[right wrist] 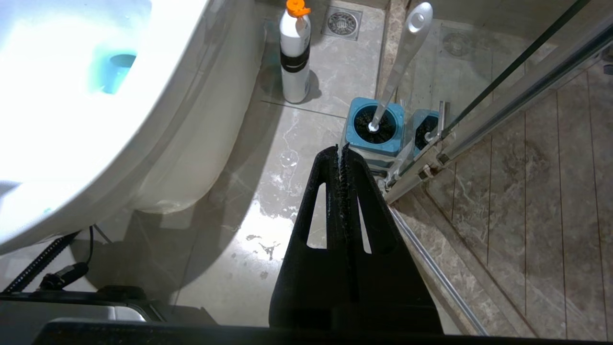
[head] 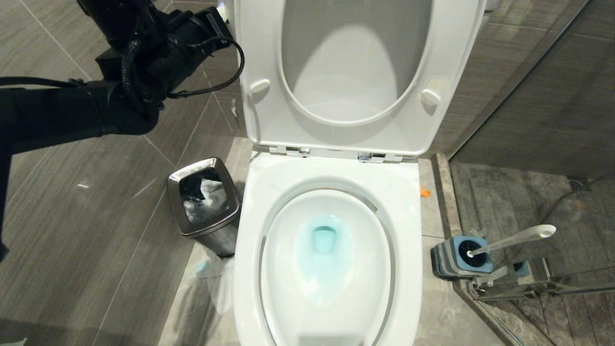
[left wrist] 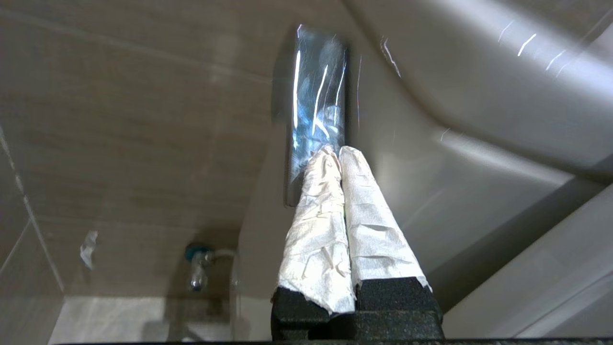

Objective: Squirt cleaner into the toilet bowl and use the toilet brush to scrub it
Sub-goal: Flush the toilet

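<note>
1. Blue cleaner is seen pooled in the toilet bowl [head: 326, 259], so the squirting appears done.
2. Scrubbing is judged done: the toilet brush [head: 511, 239] stands in its grey-and-blue holder [head: 456, 257] on the floor beside the bowl.
3. The cleaner bottle [right wrist: 294, 52] stands on the floor nearby.
4. The left gripper [left wrist: 339, 153] is clenched and empty, raised beside the lid; the right gripper [right wrist: 341, 155] is clenched, empty, near the holder.
</note>
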Available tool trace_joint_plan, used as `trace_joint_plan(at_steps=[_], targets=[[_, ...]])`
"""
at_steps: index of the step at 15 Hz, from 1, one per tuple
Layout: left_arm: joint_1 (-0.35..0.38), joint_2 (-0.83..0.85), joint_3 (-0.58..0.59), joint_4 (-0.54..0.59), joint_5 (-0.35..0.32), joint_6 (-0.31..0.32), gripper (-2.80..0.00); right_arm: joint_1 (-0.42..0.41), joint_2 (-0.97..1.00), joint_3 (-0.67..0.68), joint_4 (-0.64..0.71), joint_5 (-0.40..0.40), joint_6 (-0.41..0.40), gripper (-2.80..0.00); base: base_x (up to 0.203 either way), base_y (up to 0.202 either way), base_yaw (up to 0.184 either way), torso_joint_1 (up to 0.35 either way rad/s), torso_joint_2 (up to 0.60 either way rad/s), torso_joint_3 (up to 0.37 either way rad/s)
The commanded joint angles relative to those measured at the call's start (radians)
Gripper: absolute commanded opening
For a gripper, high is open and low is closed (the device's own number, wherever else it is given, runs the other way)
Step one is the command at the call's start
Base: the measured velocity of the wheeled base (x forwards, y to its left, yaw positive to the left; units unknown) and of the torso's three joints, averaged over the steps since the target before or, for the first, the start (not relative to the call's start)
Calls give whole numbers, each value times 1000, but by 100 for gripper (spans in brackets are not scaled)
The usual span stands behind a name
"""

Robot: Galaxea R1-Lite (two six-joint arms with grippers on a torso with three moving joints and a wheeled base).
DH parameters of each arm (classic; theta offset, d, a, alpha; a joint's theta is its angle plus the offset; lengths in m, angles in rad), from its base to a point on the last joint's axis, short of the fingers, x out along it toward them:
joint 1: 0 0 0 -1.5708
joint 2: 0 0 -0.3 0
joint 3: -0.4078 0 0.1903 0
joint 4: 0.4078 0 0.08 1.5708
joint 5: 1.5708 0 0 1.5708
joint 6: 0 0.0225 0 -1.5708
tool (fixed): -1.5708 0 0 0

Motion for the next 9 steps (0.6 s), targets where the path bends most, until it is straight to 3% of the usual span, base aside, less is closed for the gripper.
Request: trace_joint_plan(at_steps=[1,9], targets=[[-7,45,-5,-3,-3,0,-280,0,1,0,0,0,0,-280,0,0,0,0,0,0],[5,64,-5,-28,6,22,-280,0,1,0,0,0,0,-280,0,0,0,0,0,0]])
